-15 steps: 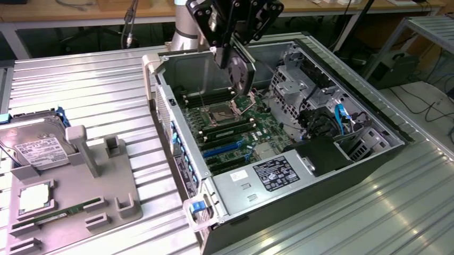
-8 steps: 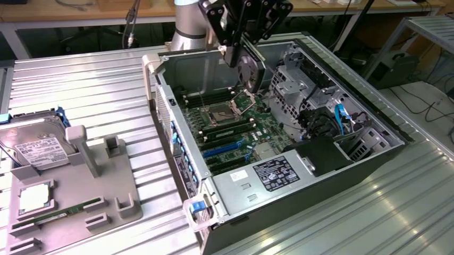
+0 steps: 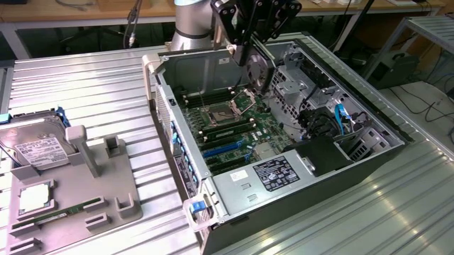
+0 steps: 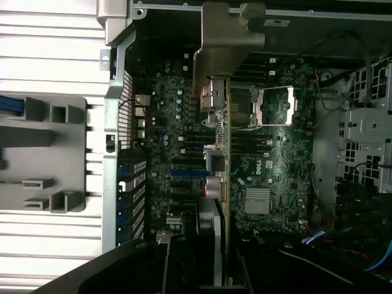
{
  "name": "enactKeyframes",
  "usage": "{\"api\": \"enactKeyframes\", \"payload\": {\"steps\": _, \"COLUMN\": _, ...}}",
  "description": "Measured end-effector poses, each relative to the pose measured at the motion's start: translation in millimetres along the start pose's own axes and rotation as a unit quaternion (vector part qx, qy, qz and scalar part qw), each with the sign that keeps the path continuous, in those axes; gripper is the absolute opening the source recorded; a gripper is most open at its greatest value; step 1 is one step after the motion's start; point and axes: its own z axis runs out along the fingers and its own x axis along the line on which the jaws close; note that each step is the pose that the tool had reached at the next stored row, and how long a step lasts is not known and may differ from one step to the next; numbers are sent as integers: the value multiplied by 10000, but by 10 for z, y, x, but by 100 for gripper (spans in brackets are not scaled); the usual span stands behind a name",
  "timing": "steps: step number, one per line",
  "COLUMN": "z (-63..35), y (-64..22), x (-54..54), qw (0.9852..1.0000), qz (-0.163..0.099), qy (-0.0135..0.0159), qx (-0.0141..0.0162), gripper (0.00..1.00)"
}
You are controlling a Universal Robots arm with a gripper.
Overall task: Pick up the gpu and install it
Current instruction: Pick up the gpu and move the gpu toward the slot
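Exterior view: the end effector is clamped on the upper edge of the gpu. The gpu hangs above the motherboard, over the far end of the open computer case. It stands on edge with its flat faces upright and its fan face turned toward the exterior camera.

Wrist view: the gpu appears edge-on. Its long axis runs from the end effector to the silvery bracket. The bracket end lies toward the case wall beside the beige handle.

Surface: the case lies on its side, open face up, on a ribbed metal bench. On the exterior view's left a grey holder carries a hard drive, a processor chip and a memory stick.

Room: wooden desks with hanging cables stand along the far side. A grey rack stands at the far right.
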Motion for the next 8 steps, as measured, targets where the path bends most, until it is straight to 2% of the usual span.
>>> {"api": "enactKeyframes", "payload": {"steps": 8, "z": 1, "y": -7, "x": -170, "qw": 10000, "qz": 0, "qy": 0, "qx": 0, "gripper": 29}}
